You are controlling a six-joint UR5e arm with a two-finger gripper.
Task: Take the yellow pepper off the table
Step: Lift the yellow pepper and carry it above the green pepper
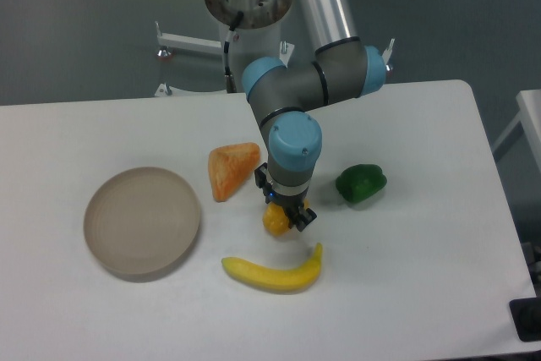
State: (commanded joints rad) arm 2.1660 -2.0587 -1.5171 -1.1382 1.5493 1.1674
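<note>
The yellow pepper (274,222) is a small glossy yellow-orange lump on the white table (406,276), just in front of the middle. My gripper (285,211) points straight down over it, with its dark fingers (302,216) on either side of the pepper. The gripper body hides the pepper's top and stem. I cannot tell whether the fingers press on the pepper or stand slightly apart from it. The pepper looks to be at table level.
An orange wedge-shaped piece (231,169) lies just left of the gripper. A yellow banana (274,272) lies close in front of it. A green pepper (361,183) sits to the right. A beige round plate (142,221) is at the left.
</note>
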